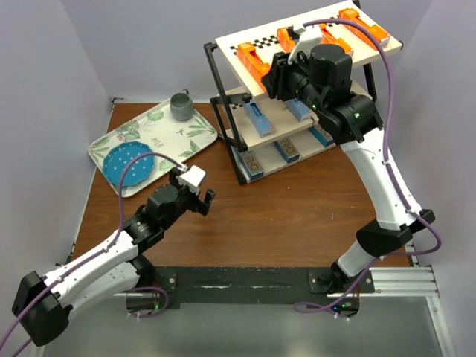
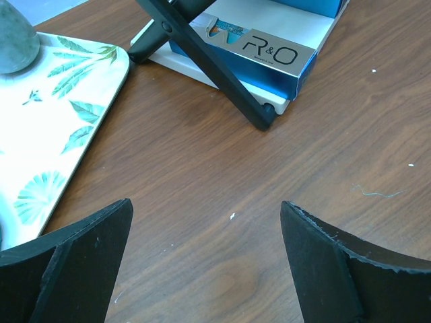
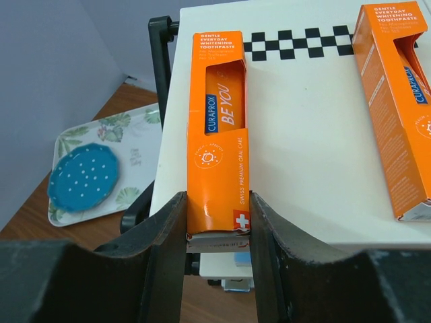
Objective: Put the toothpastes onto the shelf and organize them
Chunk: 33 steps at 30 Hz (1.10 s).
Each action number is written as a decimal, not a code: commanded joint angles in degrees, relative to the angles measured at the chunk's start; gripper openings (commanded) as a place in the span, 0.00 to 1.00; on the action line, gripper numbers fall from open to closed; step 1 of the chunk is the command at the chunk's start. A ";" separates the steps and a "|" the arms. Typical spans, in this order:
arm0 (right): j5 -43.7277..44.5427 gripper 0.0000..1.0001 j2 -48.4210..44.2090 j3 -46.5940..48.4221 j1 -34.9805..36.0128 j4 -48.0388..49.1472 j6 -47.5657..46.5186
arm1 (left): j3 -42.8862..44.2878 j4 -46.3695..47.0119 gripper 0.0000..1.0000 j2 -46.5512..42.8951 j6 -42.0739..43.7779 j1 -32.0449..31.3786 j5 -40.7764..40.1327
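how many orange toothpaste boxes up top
4 orange cartons on the top board: one at its left edge in the right gripper, one beside it, two toward the right end. The arm may hide more.

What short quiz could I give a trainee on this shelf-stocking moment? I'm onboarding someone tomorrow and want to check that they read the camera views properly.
1. What is between the fingers of the right gripper? A: nothing. B: an orange toothpaste carton. C: a blue toothpaste carton.
2. True or false: the left gripper is shut on a carton.
3. Fill in: the held carton lies on the ___ tier of the shelf.
Key: 1 B. 2 False; its jaws stand open above the table, holding nothing. 3 Top.
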 commanded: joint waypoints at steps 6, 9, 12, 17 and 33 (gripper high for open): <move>2.24 0.37 1.03 0.89 0.89 4.23 0.03 | 2.52 1.25 0.96 -0.80 -0.04 0.17 -0.55; 2.68 0.39 1.29 0.89 1.24 4.41 0.21 | 2.52 1.17 0.96 -0.98 0.05 0.17 -0.64; 4.00 0.40 1.38 1.07 1.50 4.32 0.30 | 2.61 1.17 0.96 -0.98 0.05 0.17 -0.73; 5.05 0.47 1.38 0.89 1.68 4.50 0.30 | 2.61 1.17 0.96 -0.98 0.05 0.17 -0.73; 9.96 0.87 -8.89 -8.14 1.68 11.87 -1.89 | 5.33 -2.25 1.00 -6.33 -3.02 0.34 -11.79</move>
